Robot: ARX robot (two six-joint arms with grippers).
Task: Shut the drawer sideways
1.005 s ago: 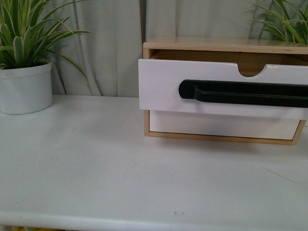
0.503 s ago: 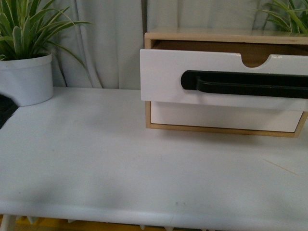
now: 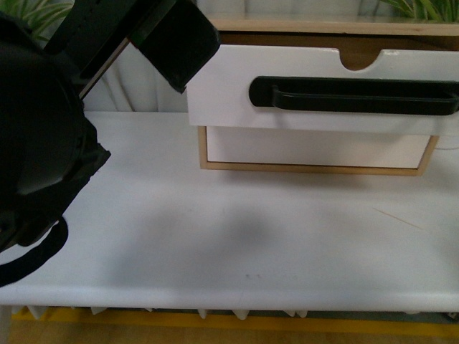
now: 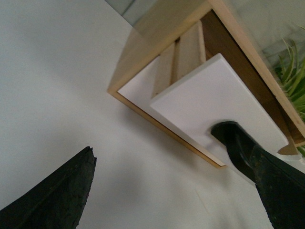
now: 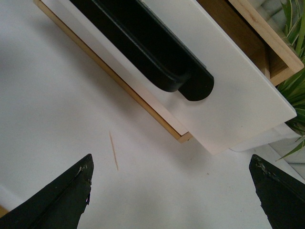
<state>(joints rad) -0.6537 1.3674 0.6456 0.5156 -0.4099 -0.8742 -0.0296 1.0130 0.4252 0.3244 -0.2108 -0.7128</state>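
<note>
The drawer (image 3: 229, 93), white-fronted with a long black bar handle (image 3: 355, 95) and a half-round notch (image 3: 362, 59), stands pulled out of the light-wood cabinet (image 3: 323, 27). My left arm (image 3: 43, 143) fills the left of the front view, its black end (image 3: 176, 39) close to the drawer's left corner. In the left wrist view the left gripper (image 4: 174, 157) is open and empty, facing the drawer front (image 4: 214, 100) and the cabinet's side (image 4: 162, 43). The right gripper (image 5: 171, 162) is open and empty, above the table before the drawer front (image 5: 228, 62) and the handle's end (image 5: 152, 47).
A plain white drawer (image 3: 315, 147) without a handle sits shut below. The white table (image 3: 251, 229) runs to a front edge near me. A thin toothpick-like stick (image 3: 398, 217) lies on it, also in the right wrist view (image 5: 113, 150). Plant leaves (image 5: 295, 28) stand beside the cabinet.
My left arm has come into the front view from the left and now covers the potted plant. The cabinet sits further left and higher in the picture. The drawer stays pulled out.
</note>
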